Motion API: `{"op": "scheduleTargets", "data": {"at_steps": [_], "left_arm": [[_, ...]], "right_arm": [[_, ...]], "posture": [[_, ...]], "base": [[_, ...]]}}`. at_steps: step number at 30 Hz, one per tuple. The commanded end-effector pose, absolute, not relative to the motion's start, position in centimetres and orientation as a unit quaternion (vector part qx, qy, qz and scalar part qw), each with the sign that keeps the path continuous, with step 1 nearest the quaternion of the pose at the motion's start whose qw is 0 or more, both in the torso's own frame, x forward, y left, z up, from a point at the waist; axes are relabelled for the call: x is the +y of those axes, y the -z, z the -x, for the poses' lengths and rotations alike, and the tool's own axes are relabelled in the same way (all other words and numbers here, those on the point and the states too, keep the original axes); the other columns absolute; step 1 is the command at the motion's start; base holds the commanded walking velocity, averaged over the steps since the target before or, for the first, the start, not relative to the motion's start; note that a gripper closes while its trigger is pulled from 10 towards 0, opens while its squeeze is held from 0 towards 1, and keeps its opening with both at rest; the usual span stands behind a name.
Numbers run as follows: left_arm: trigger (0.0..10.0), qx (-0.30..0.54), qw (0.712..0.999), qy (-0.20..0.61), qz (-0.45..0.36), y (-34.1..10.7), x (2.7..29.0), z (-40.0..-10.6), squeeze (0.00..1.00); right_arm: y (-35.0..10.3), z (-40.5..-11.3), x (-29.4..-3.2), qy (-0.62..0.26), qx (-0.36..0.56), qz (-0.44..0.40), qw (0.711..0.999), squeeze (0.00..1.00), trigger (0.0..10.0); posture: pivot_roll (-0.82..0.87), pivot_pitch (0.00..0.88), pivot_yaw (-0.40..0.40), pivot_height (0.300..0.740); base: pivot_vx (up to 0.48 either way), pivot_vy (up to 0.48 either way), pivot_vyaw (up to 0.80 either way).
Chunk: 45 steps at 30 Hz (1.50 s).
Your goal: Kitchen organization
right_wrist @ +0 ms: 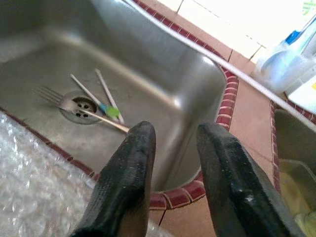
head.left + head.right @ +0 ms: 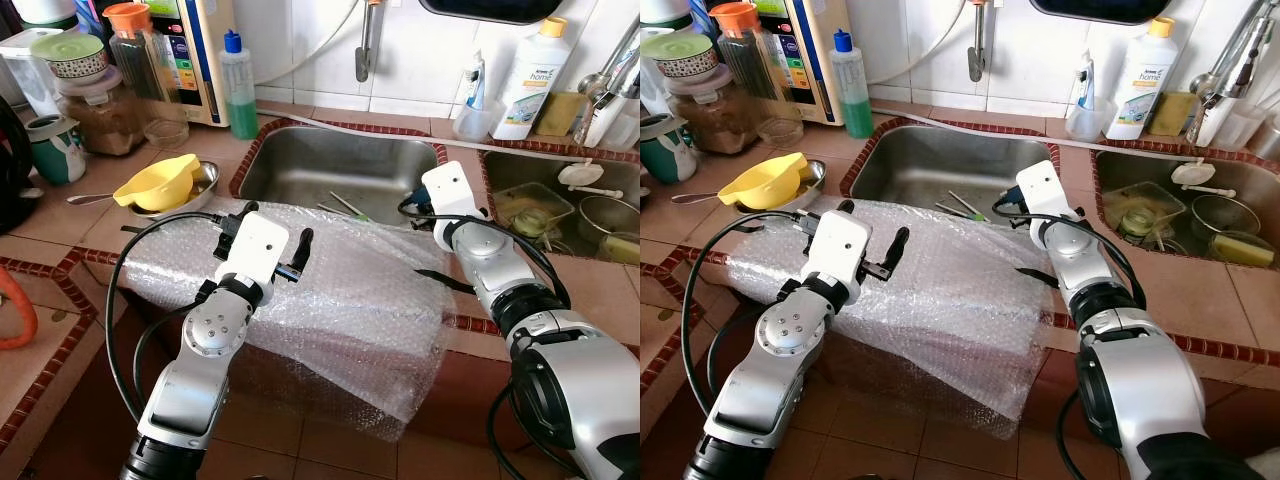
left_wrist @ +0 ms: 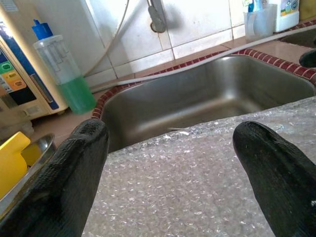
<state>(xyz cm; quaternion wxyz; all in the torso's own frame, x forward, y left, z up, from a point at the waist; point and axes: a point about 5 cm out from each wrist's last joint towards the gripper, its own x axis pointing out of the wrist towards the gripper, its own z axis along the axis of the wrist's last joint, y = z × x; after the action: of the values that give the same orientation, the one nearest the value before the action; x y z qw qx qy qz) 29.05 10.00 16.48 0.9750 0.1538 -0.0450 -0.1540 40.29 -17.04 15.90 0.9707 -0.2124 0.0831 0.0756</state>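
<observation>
- A sheet of bubble wrap lies across the middle of the left eye view, draped over the counter's front edge and sagging toward the floor at lower centre.
- The left gripper hovers just above the wrap's left part, fingers spread wide with nothing between them; its wrist view looks over the wrap into the sink.
- The right gripper sits at the wrap's far right corner by the sink rim, fingers parted a little and empty.
- Judged step: reaching toward the sink for the utensils in it.
- To do it well, lower the left fingers until one slips under a raised fold, then close; flat film is likely to slide out.
- Keep clear of the yellow funnel at middle left and the bubble wrap.
</observation>
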Motion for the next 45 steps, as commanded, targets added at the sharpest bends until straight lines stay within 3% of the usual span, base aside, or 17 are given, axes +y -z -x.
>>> {"op": "scheduleTargets", "data": {"at_steps": [1,13,14,15,18,19,24,31,45], "left_arm": [[10.0,-0.05,0.974,0.149,-0.162,-16.8,10.1,-28.9,0.0],[10.0,-0.056,0.983,0.08,-0.156,-16.7,11.9,-30.2,0.0],[10.0,-0.056,0.984,0.073,-0.152,-16.7,12.1,-30.4,0.0],[10.0,-0.056,0.986,0.068,-0.145,-16.7,12.2,-30.7,0.0],[10.0,-0.058,0.987,0.063,-0.138,-16.9,12.3,-30.9,0.0],[10.0,-0.061,0.987,0.067,-0.134,-17.1,12.2,-31.0,0.0],[10.0,-0.075,0.987,0.084,-0.118,-17.6,11.8,-31.1,0.0],[10.0,-0.086,0.985,0.097,-0.111,-18.1,11.7,-31.1,0.0],[10.0,-0.087,0.987,0.09,-0.102,-18.2,12.4,-31.2,0.0]], "right_arm": [[-17.5,-40.8,-17.1,-0.071,0.057,0.203,0.975,1.0,10.0],[-17.0,-39.2,-16.8,-0.108,-0.023,0.08,0.991,1.0,10.0],[-16.8,-38.6,-16.7,-0.107,-0.03,0.068,0.992,0.87,10.0],[-16.6,-37.5,-16.4,-0.104,-0.043,0.055,0.992,0.36,10.0],[-16.5,-36.2,-15.9,-0.103,-0.057,0.052,0.992,0.29,10.0],[-16.6,-35.6,-15.5,-0.095,-0.063,0.037,0.993,0.0,10.0],[-18.8,-33.8,-13.5,-0.091,-0.106,0.0,0.99,0.0,10.0],[-19.0,-32.8,-12.1,-0.104,-0.094,-0.021,0.99,0.0,10.0],[-19.2,-32.4,-11.9,-0.108,-0.078,-0.026,0.991,0.0,10.0]], "posture": [[0.15,0.035,0.013,0.74],[0.1,0.0,0.016,0.74],[0.08,0.0,0.019,0.74],[0.07,0.0,0.022,0.74],[0.06,0.0,0.027,0.74],[0.05,0.0,0.033,0.74],[0.04,0.0,0.059,0.74],[0.05,0.0,0.066,0.74],[0.06,0.0,0.069,0.74]], "base": [[0.0,0.0,0.0],[0.0,0.0,0.0],[0.0,0.0,0.0],[0.0,0.0,0.0],[0.0,0.0,0.0],[0.0,0.0,0.0],[0.0,0.0,0.0],[0.0,0.0,0.0],[0.357,0.0,0.0]]}}
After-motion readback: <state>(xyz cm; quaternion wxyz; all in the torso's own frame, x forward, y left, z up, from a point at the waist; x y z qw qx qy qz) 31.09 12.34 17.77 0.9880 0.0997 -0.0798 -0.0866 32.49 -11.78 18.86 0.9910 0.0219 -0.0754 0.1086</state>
